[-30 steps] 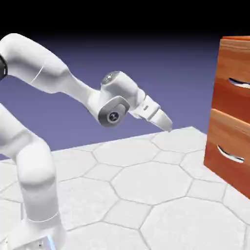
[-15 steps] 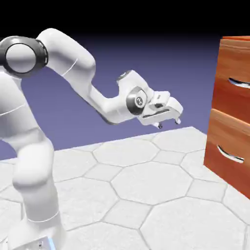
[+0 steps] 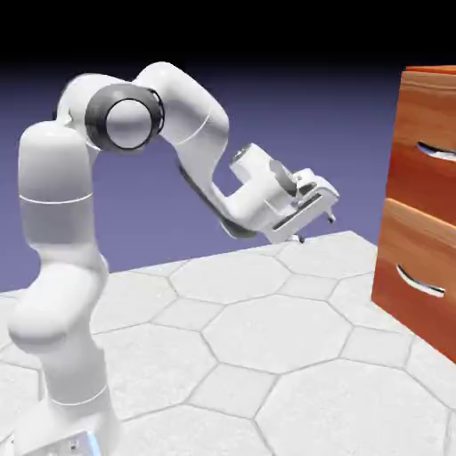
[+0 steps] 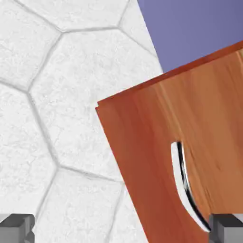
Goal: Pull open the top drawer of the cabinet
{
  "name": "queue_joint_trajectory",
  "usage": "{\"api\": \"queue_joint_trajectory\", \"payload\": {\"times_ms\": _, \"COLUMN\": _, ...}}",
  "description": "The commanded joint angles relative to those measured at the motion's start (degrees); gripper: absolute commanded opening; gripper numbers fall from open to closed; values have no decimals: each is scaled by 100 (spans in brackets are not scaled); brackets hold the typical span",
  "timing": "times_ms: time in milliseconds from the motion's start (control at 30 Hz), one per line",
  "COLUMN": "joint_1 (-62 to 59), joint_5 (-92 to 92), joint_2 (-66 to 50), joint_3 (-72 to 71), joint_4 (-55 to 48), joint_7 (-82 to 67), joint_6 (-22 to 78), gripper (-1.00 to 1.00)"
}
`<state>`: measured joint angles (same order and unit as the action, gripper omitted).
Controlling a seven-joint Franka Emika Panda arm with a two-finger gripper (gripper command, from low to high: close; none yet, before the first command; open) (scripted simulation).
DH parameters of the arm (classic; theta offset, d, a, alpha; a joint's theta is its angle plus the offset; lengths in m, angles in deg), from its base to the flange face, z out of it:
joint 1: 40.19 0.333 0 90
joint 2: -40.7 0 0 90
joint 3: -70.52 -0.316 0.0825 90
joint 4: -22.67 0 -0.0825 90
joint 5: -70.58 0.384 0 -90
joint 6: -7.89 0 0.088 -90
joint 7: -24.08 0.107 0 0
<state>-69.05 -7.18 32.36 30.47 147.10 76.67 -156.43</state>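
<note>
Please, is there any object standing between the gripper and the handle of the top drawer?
No, nothing visible stands in the way. In the exterior view, only open space shows between the open gripper and the silver handle on the top drawer, though the picture's edge cuts off part of the drawer.

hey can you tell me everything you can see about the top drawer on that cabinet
The top drawer has a reddish-brown wood-grain front, with a curved, shiny silver handle across it. It looks closed, sitting directly above a similar lower drawer in the cabinet. Its far end runs out of the exterior view. Nothing is seen touching it; the open gripper is short of it.
</note>
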Motion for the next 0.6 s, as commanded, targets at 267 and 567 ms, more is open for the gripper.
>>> {"api": "queue_joint_trajectory", "payload": {"times_ms": 267, "joint_1": -852, "joint_5": -2243, "joint_2": -1182, "joint_3": -1155, "joint_4": -1055, "joint_7": 292, "joint_6": 279, "gripper": 0}}
{"api": "queue_joint_trajectory", "payload": {"times_ms": 567, "joint_1": -1704, "joint_5": -4486, "joint_2": -2365, "joint_3": -2310, "joint_4": -2110, "joint_7": 584, "joint_6": 559, "gripper": 0}}
